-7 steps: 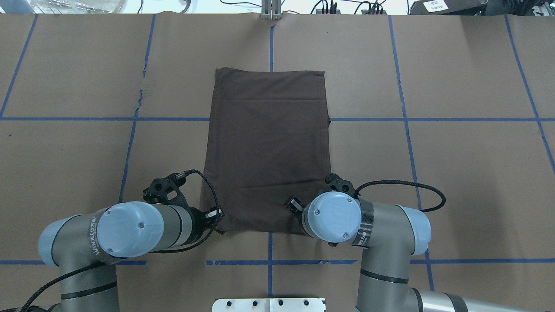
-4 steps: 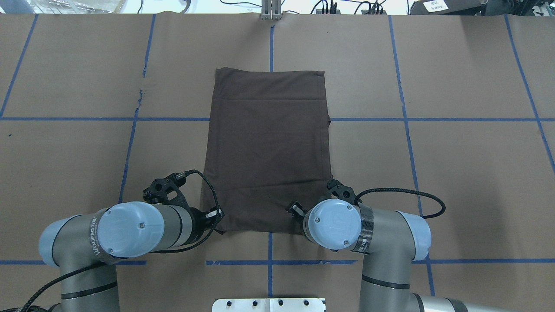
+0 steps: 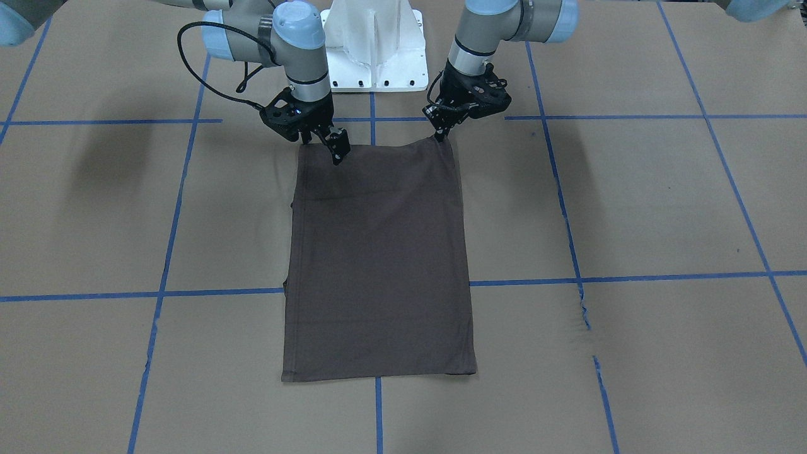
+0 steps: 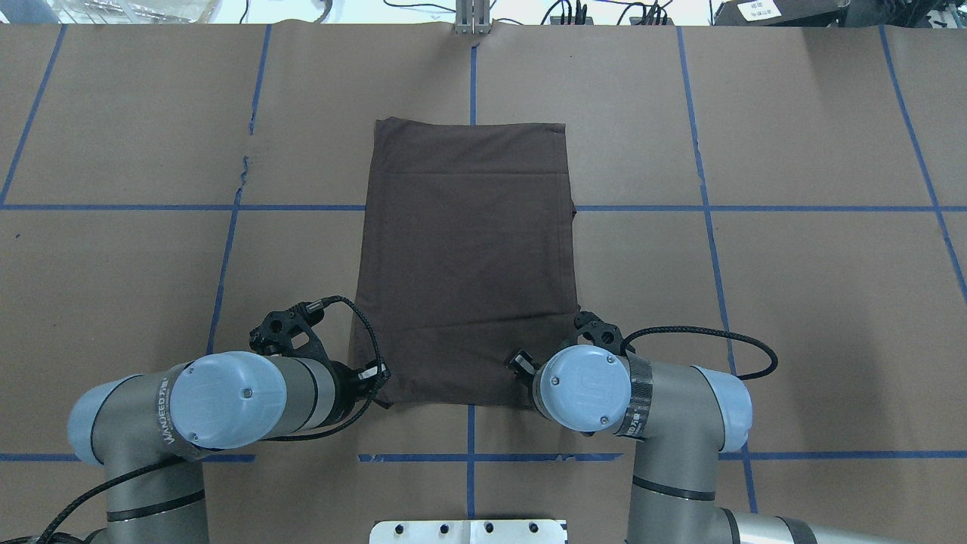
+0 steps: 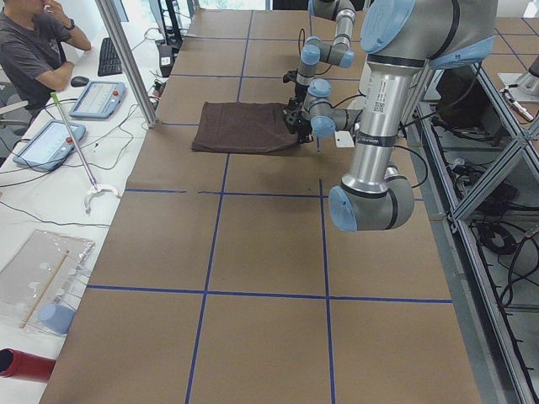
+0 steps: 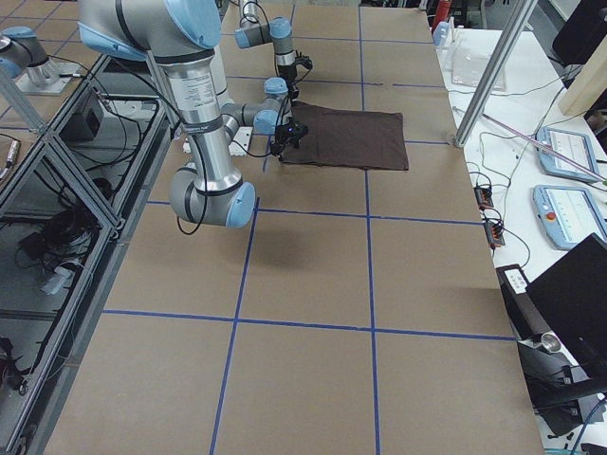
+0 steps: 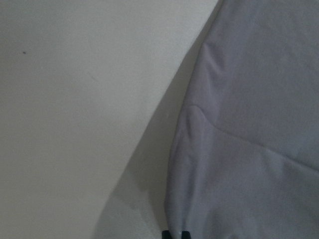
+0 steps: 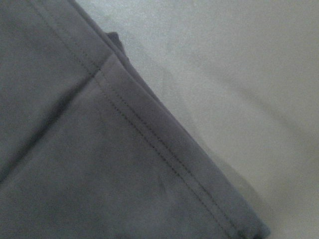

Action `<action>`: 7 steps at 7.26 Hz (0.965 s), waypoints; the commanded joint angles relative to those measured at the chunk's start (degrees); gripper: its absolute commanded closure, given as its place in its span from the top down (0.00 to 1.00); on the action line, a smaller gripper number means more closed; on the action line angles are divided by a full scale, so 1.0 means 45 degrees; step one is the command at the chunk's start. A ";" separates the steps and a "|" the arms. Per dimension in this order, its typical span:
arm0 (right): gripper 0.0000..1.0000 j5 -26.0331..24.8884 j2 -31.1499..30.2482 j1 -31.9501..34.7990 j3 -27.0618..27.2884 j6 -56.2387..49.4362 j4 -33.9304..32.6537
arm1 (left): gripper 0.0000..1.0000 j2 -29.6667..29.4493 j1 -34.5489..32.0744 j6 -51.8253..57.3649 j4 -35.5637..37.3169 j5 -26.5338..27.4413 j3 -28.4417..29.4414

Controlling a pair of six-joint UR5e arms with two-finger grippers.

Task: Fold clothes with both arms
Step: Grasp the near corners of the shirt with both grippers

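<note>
The dark brown-grey T-shirt lies flat on the table, folded into a tall rectangle with no sleeves or collar showing. My left gripper is shut on its near left corner, which sits slightly raised; the left wrist view shows the fingertips pinching the cloth edge. My right gripper hangs just over the near edge, inward of the right corner, and looks open. No fingertips appear in the right wrist view, only the stitched hem.
The white pedestal base stands just behind both wrists. Blue tape lines cross the brown paper cover, which has a tear. A seated person and tablets are at a side bench beyond the far edge.
My right wrist has slid a little back toward the robot and outward along the shirt's near edge. The left arm and the shirt have stayed put.
</note>
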 commanded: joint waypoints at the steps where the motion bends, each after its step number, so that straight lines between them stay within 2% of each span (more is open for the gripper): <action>1: 1.00 -0.0001 -0.0011 -0.0093 -0.0007 0.0071 -0.0021 | 0.00 0.0000 -0.0002 0.0000 0.0000 0.0001 0.0033; 2: 0.90 -0.0001 -0.0011 -0.0093 -0.0007 0.0109 -0.0059 | 0.00 -0.0019 -0.0002 0.0000 0.0000 0.0001 0.0033; 3: 0.42 0.0018 0.0009 -0.0093 0.0013 0.0187 -0.0079 | 0.00 -0.0020 -0.0002 0.0000 0.0000 0.0001 0.0033; 4: 0.15 0.0018 0.0048 -0.0112 0.0013 0.0169 -0.0137 | 0.00 0.0000 -0.0002 0.0000 0.0000 0.0001 0.0053; 5: 0.03 0.0018 0.0067 -0.0113 0.0013 0.0168 -0.0138 | 0.00 -0.0019 -0.0002 0.0000 0.0000 0.0001 0.0053; 7: 0.00 0.0038 0.0145 -0.0035 0.0013 0.0168 -0.0138 | 0.00 0.0000 -0.0002 0.0000 0.0000 0.0001 0.0053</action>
